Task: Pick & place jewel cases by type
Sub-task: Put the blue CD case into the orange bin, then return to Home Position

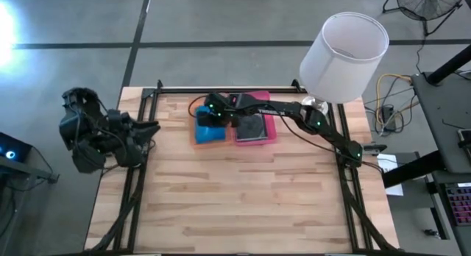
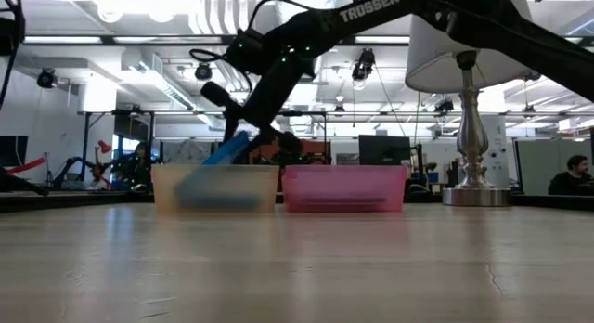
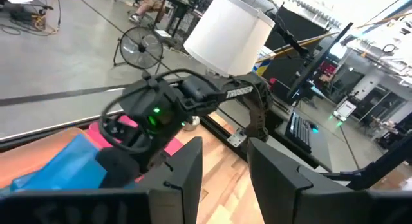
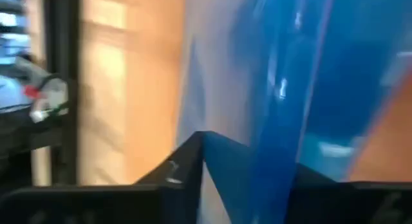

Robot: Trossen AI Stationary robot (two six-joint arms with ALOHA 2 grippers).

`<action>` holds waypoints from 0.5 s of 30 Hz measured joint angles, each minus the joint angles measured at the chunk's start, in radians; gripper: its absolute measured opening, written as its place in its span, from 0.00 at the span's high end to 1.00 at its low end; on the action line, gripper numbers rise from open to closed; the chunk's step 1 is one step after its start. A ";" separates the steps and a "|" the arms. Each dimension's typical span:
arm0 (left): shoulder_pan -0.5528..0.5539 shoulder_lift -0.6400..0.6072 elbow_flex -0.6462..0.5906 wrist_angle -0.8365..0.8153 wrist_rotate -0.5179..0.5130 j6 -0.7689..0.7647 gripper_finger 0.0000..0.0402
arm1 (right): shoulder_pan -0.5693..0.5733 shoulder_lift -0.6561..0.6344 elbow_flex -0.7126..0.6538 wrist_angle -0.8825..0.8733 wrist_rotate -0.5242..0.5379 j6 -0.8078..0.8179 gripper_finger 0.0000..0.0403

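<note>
My right gripper (image 1: 212, 113) reaches from the table's right side over the orange tray (image 1: 199, 138) at the far middle of the table and is shut on a bright blue jewel case (image 2: 226, 149). More blue cases (image 1: 211, 132) lie inside that tray. The pink tray (image 1: 271, 132) stands right beside it, toward the table's right, and holds dark grey cases (image 1: 252, 127). My left gripper (image 3: 224, 176) waits open at the table's left edge (image 1: 151, 128), touching nothing. My right gripper pinches the blue jewel case by its upper edge (image 4: 277, 140) between the two fingers (image 4: 183, 163), coming from above and slanting down. The case hangs tilted below the fingers, its lower end (image 2: 212, 161) dipping into the orange tray.
A table lamp with a white shade (image 1: 344, 56) stands at the far right corner, close to the right arm. The black frame rails (image 1: 143, 123) run along the table's left and right edges. The near half of the wooden table (image 1: 243, 204) is bare.
</note>
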 joint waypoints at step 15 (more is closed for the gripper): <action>0.000 -0.047 -0.118 0.047 0.051 -0.019 0.74 | 0.015 -0.092 0.045 -0.228 0.090 -0.231 0.41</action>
